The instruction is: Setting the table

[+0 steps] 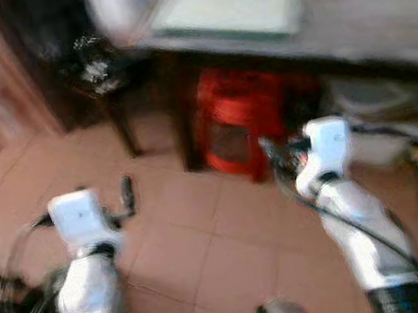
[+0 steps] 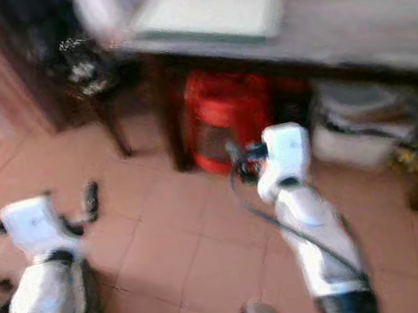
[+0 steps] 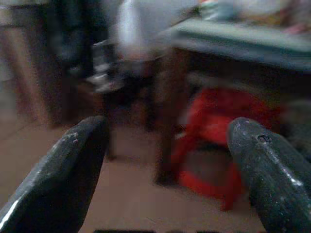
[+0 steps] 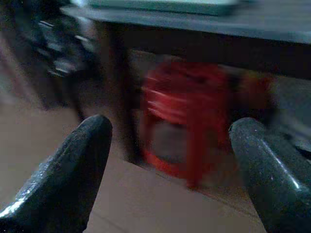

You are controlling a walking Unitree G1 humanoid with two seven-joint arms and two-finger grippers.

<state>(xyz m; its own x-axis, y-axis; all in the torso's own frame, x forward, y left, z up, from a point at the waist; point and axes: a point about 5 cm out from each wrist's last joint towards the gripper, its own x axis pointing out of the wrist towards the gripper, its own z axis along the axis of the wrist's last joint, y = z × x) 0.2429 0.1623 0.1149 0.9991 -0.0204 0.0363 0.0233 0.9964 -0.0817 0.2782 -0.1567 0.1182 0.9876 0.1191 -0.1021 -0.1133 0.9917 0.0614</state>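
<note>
Approaching the tabletop (image 1: 379,21) is my reading of this moment: the head views are blurred, consistent with walking, and both arms are held forward at waist height over the tiled floor (image 1: 199,239), well short of the table edge.

Left eye view: my left claw (image 1: 123,200) and right claw (image 1: 273,153) both carry nothing. A pale flat tray or mat (image 1: 227,7) lies on the tabletop near its front edge; other items behind it are too blurred to name. A red stool (image 1: 239,123) stands tucked under the tabletop.

Right eye view: same layout; a dark chair (image 2: 76,66) stands at the tabletop's left end.

Left wrist view: both fingers (image 3: 63,170) are spread wide apart, nothing between them, aimed at the stool and table leg.

Right wrist view: fingers (image 4: 68,170) likewise spread and empty. Held open, I judge, ready for a first pickup.
</note>
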